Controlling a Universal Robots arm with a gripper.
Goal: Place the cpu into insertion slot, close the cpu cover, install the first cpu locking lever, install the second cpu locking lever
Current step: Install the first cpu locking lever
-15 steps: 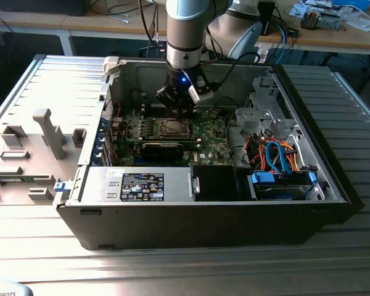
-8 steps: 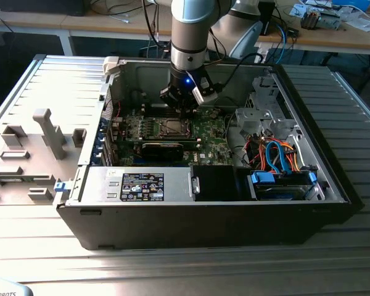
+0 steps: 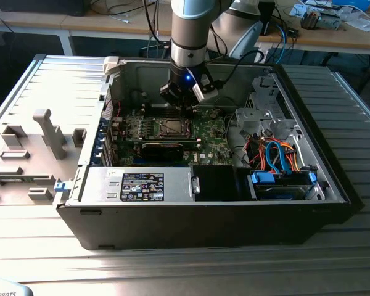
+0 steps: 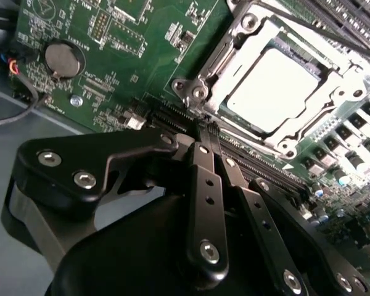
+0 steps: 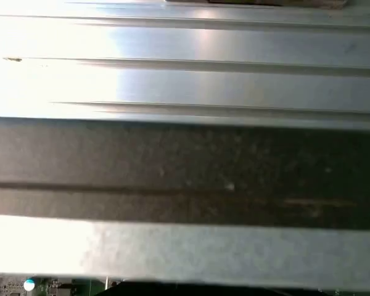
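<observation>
Ribbed grey metal tabletop [image 3: 172,271] is carrying an open black computer case [image 3: 234,213] lying on its side, with a grey fixture plate [image 3: 31,154] of upright blocks sitting at the exterior view's left. Inside the case, the green circuit board [image 3: 203,132] is showing at the middle, a silver labelled box [image 3: 139,185] is lying along the near wall, and a tangle of blue and orange cables [image 3: 280,157] is filling the right bay.

Hanging over the board's far edge, the gripper [image 4: 208,137] is keeping its black fingers [image 4: 205,185] pressed together, holding nothing; their tips are sitting just beside the socket's corner, over a long black card slot, and whether they are touching it is hard to tell.

Seated in the insertion slot [image 4: 197,92], the cpu [image 4: 272,89] is showing its flat, dull silver top through the window of the cpu cover [image 4: 246,37], which is lying down around it. Part of the socket is cut off at the frame's edge.
</observation>
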